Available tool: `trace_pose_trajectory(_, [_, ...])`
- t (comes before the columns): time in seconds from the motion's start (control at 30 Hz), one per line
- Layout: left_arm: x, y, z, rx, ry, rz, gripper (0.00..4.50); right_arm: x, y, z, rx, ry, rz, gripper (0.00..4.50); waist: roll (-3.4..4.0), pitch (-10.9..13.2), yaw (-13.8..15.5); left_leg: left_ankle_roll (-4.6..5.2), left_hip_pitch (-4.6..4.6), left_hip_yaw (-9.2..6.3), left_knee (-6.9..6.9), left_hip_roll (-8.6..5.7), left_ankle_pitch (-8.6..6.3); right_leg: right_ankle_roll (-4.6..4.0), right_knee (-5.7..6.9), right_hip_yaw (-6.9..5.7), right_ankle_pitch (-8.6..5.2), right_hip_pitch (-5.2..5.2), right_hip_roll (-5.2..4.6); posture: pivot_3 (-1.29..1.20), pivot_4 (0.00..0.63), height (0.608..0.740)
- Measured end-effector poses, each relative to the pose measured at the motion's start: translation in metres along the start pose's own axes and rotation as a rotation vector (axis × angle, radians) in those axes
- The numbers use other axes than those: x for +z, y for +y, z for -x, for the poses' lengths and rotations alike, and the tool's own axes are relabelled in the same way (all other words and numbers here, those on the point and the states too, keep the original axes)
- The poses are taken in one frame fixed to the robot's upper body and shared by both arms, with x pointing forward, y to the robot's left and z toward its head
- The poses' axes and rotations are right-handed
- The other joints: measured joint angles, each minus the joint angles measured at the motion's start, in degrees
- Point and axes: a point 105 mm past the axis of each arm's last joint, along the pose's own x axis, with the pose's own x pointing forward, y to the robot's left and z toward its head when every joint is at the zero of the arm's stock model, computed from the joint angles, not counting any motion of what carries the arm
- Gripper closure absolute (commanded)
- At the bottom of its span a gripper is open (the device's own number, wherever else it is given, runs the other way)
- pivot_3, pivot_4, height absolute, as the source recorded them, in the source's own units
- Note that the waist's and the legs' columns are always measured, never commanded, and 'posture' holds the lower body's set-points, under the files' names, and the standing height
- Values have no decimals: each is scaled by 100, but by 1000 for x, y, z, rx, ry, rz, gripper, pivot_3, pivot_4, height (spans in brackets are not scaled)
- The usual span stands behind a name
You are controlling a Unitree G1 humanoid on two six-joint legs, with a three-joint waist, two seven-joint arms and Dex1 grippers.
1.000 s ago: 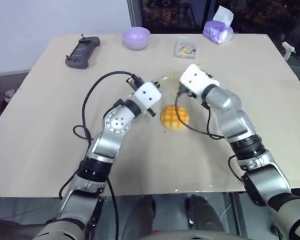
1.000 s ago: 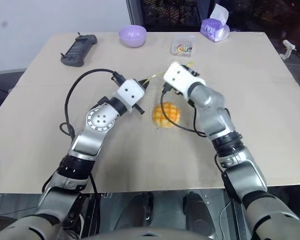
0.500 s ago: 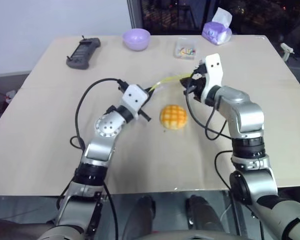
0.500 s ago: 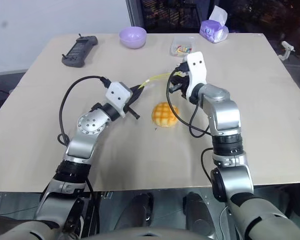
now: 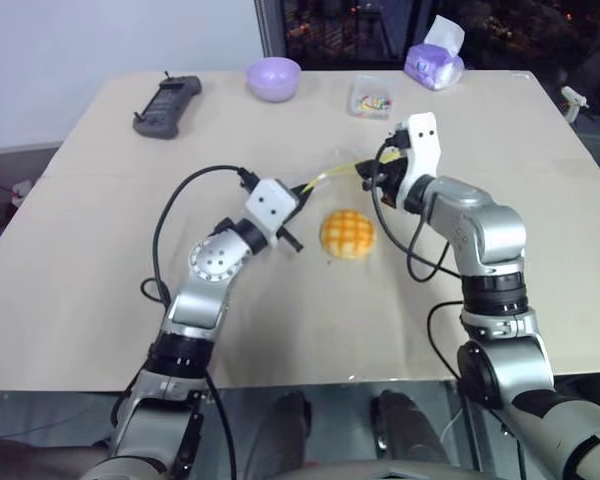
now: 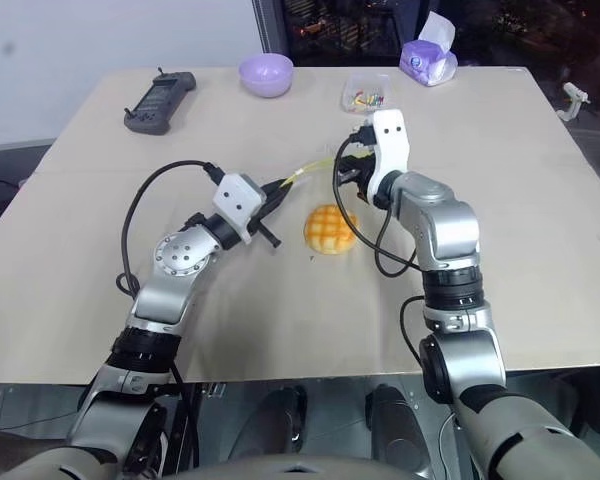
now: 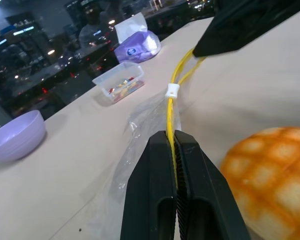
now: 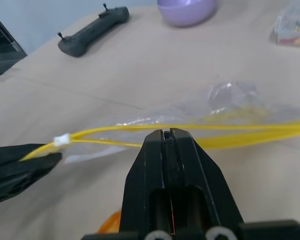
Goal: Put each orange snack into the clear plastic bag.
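Observation:
An orange snack (image 5: 347,232), a round bun with a darker grid on top, lies on the table between my two arms. The clear plastic bag (image 7: 140,135) hangs above and behind it, its yellow seal strip (image 5: 332,174) stretched between both grippers. My left gripper (image 5: 299,189) is shut on the strip's left end, as its fingertips (image 7: 182,141) show in the left wrist view. Partway along the strip my right gripper (image 5: 369,172) is shut, its fingers (image 8: 157,145) pressed together over the yellow line. The bag's crinkled film (image 8: 230,97) sags toward the table.
Along the far edge stand a lilac bowl (image 5: 272,76), a small clear box with coloured bits (image 5: 372,96) and a purple tissue pack (image 5: 435,60). A black controller (image 5: 166,103) lies at the far left. A white object (image 5: 575,98) sits by the right edge.
My right gripper rolled its wrist over and went from open to shut on the bag's yellow strip. The strip now runs taut between both grippers. The bun has not moved.

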Motion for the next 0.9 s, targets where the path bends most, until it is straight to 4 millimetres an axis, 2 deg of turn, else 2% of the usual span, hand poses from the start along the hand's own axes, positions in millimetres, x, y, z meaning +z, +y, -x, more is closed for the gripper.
trace_pose_trajectory(0.13, [1, -5, 0, -24, -10, -5, 4500, -8, 0, -5, 7, 22, -12, 4456, 0, 0, 1, 0, 0, 0, 0, 0, 0, 0, 0, 0, 0, 0, 0, 0, 150, 740])
trace_pose_trajectory(0.23, [3, -6, 0, -34, -21, -10, 4500, -30, -3, -15, 9, 85, -59, 4456, 0, 0, 0, 0, 1, 0, 0, 0, 0, 0, 0, 0, 0, 0, 1, 0, 150, 740])
trace_pose_trajectory(0.33, [7, -8, -1, -46, -35, -17, 4500, -36, -6, -18, 2, 92, -16, 4456, 0, 0, 1, 0, 1, 1, 0, 0, 0, 0, -2, 1, 0, 0, 0, 0, 150, 740])
trace_pose_trajectory(0.43, [9, -17, -1, -91, -50, -26, 4500, -34, -8, -22, 8, 70, 330, 4456, 0, 0, -4, 0, 1, 3, 0, 0, 0, 0, -3, 1, 0, 0, 1, 0, 150, 740])
trace_pose_trajectory(0.53, [10, -18, -2, -101, -53, -28, 4500, -39, -2, -28, 28, 53, 566, 4456, 0, 0, -27, -1, 3, 2, -1, 2, 0, 0, -2, 1, 0, 0, 2, 0, 150, 740])
trace_pose_trajectory(0.63, [9, -18, -2, -99, -49, -31, 4500, -37, 0, -29, 38, 4, 725, 4456, 0, 0, -25, -1, 3, 2, -1, 2, 1, 0, -3, 2, 0, 0, 2, 0, 150, 740])
trace_pose_trajectory(0.73, [7, -16, -2, -86, -38, -42, 4500, -28, 7, -28, 59, -61, 863, 3724, 0, 0, -28, -2, 3, 2, -1, 2, 1, 0, -3, 2, 0, 0, 2, 0, 150, 740])
trace_pose_trajectory(0.87, [5, -14, -2, -64, -27, -48, 4500, -21, 14, -27, 68, -130, 1022, 1802, 0, 0, -19, -4, 3, 1, -1, 2, 2, 0, -3, 2, 0, 0, 2, 0, 150, 740])
trace_pose_trajectory(0.9, [5, -14, -2, -62, -25, -48, 4500, -21, 14, -27, 67, -133, 1030, 1466, 0, 0, -17, -4, 3, 1, -1, 2, 2, 0, -3, 2, 0, 0, 2, 0, 150, 740])
